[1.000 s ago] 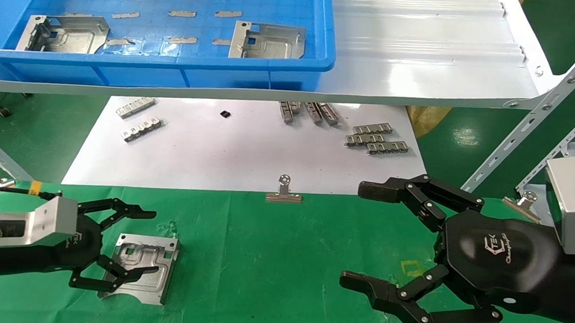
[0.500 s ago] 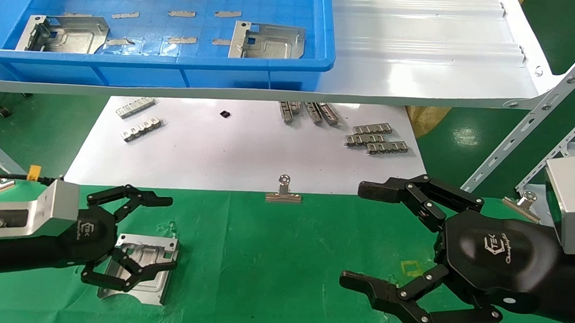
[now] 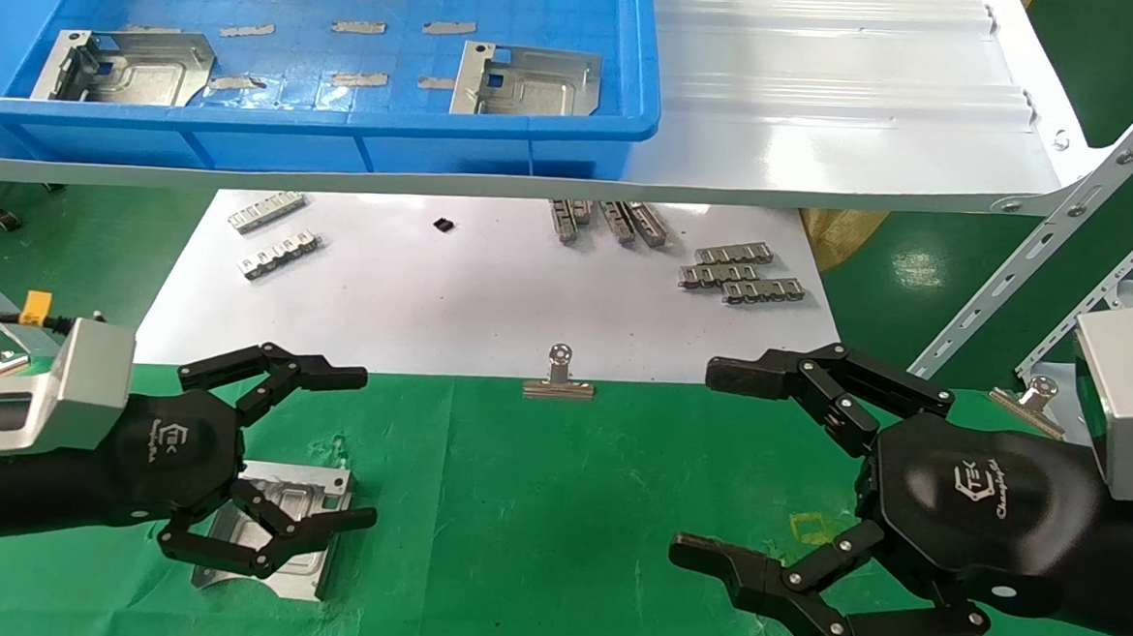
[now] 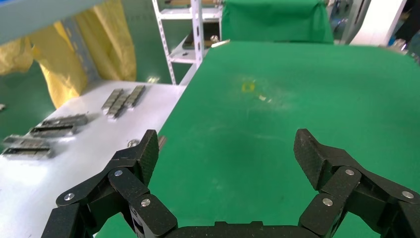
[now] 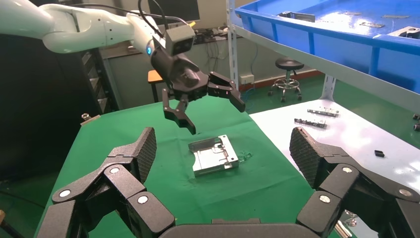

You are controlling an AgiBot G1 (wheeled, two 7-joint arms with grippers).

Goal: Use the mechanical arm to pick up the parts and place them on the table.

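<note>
One silver part (image 3: pixel 310 494) lies flat on the green table (image 3: pixel 537 510) at the front left; it also shows in the right wrist view (image 5: pixel 213 156). My left gripper (image 3: pixel 361 448) hovers above it, open and empty, also seen from the right wrist (image 5: pixel 215 111). In the left wrist view its fingers (image 4: pixel 309 156) frame bare green cloth. Two more parts (image 3: pixel 129 67) (image 3: pixel 528 81) lie in the blue bin (image 3: pixel 344 117) on the shelf. My right gripper (image 3: pixel 694 465) is open and empty over the table at the right.
A white paper sheet (image 3: pixel 451 302) behind the cloth carries grey toothed strips (image 3: pixel 738 274) (image 3: pixel 275 240). A binder clip (image 3: pixel 558 381) sits at the cloth's far edge, another (image 3: pixel 1033 396) at the right. The glossy white shelf (image 3: pixel 830 109) overhangs the paper.
My left gripper has lifted off the part and moved up and forward, fingers open; the part stays flat on the cloth. The right arm has not moved.
</note>
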